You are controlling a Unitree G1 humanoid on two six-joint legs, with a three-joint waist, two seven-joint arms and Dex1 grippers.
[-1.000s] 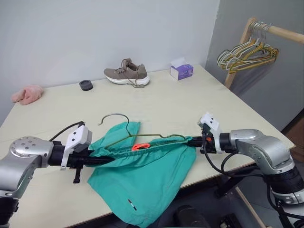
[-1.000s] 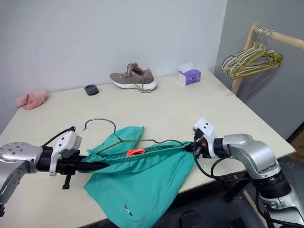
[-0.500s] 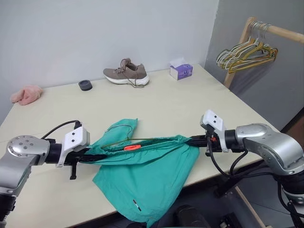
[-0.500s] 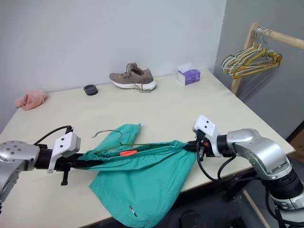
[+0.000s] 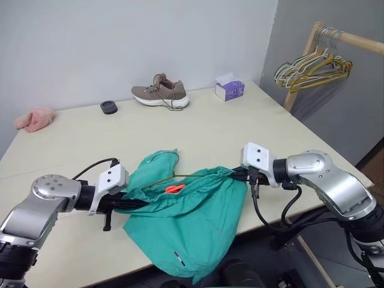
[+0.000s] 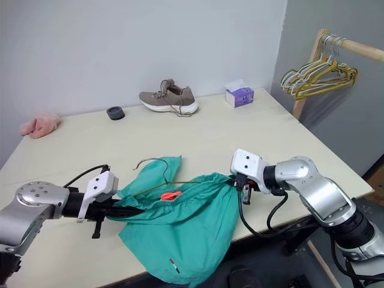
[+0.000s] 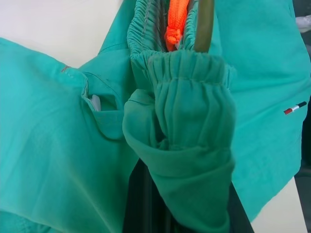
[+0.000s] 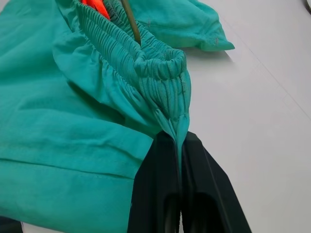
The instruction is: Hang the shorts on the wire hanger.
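The shorts [image 5: 192, 225] hung limp off the table [image 5: 252, 129] edge, waistband stretched between both grippers, left [image 5: 133, 203] and right [image 5: 235, 175] fingers each clenched on it. The hanger [image 6: 157, 171] lay inside. Soft cloth; the elastic band looked the surest hold

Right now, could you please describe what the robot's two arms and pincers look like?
Both arms are rounded silver-grey metal shells with black joints. Each wrist carries a white boxy camera housing, and a loose black cable loops from it back to the forearm. The left pincer and right pincer each have two slim black fingers.
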